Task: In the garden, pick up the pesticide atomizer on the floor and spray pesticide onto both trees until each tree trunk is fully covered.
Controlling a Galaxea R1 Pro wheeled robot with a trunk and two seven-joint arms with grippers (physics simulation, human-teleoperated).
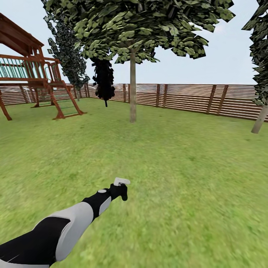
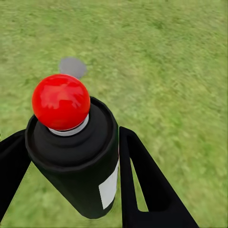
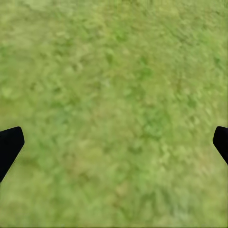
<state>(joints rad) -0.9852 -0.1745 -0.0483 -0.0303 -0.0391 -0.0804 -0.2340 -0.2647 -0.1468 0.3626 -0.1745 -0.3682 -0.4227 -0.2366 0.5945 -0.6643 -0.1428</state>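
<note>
My left gripper is stretched out low over the lawn, shut on the pesticide atomizer. In the left wrist view the atomizer is a black bottle with a white label and a red ball on top, clamped between both black fingers. One tree stands straight ahead with a pale bare trunk under a broad crown, well beyond the arm. A second pale trunk leans at the right edge. My right gripper is open over bare grass.
A brown slat fence closes the far side. A wooden play frame stands far left. Dark conifers rise by the fence. Open grass lies between me and both trunks. A small grey round patch marks the grass.
</note>
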